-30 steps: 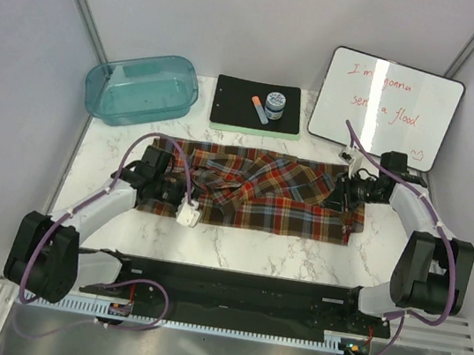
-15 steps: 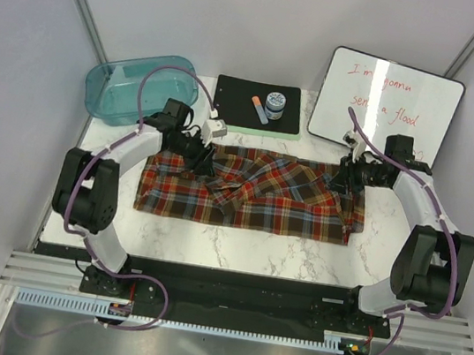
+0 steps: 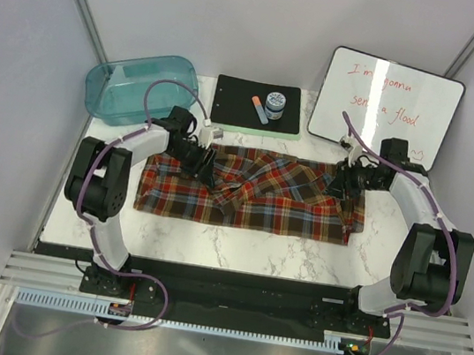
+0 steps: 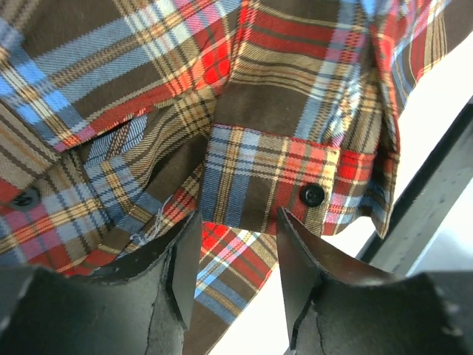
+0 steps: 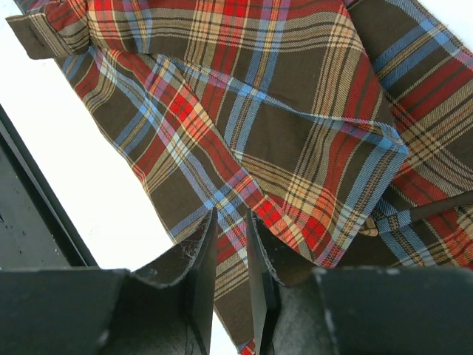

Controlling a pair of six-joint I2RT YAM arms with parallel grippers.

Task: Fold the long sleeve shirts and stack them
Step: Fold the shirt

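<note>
The plaid flannel shirt (image 3: 261,195) lies spread wide across the marble table, rumpled in the middle. My left gripper (image 3: 203,165) is over the shirt's left-middle part. In the left wrist view it (image 4: 238,222) is open, and a buttoned cuff (image 4: 295,185) and the cloth edge lie just beyond its fingertips. My right gripper (image 3: 341,182) is at the shirt's far right edge. In the right wrist view it (image 5: 231,222) has its jaws nearly together, with plaid cloth (image 5: 281,118) below the narrow gap.
A teal plastic bin (image 3: 141,87) stands at the back left. A black clipboard (image 3: 234,110) holds a small jar (image 3: 275,103) and a marker (image 3: 260,109) behind the shirt. A whiteboard (image 3: 386,106) leans at the back right. Bare marble (image 3: 235,249) lies in front of the shirt.
My left arm has swung from the shirt's near left part to its left-middle part and settled lower there. My right gripper has shifted slightly back at the far right edge.
</note>
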